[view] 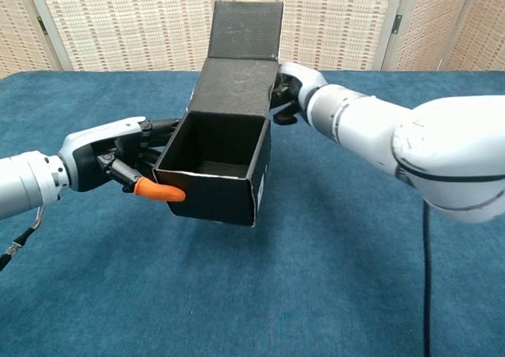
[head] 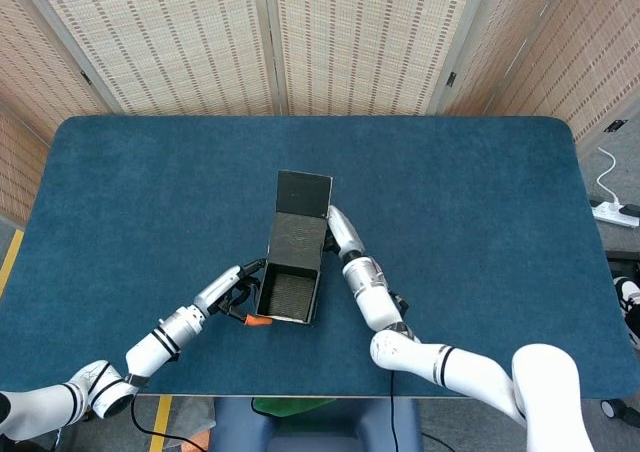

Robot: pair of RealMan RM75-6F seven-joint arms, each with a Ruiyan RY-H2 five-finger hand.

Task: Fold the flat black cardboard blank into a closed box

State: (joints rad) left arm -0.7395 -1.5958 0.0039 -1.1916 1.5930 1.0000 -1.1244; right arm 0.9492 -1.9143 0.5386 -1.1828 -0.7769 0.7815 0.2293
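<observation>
The black cardboard box [view: 217,185] [head: 292,272] is erected and open on top, with its lid flap [view: 246,30] [head: 303,194] standing up at the far end. It sits skewed, and its near end looks raised off the table. My left hand [view: 126,161] [head: 240,294] grips the box's left wall, its orange-tipped thumb [view: 158,191] lying across the front lower corner. My right hand [view: 290,88] [head: 338,228] is against the box's far right corner by the lid hinge. Its fingers are mostly hidden behind the box.
The blue felt table [head: 480,202] spreads wide around the box. Woven screen panels [head: 330,32] stand behind the far edge. A white power strip [head: 615,210] lies on the floor off the right side.
</observation>
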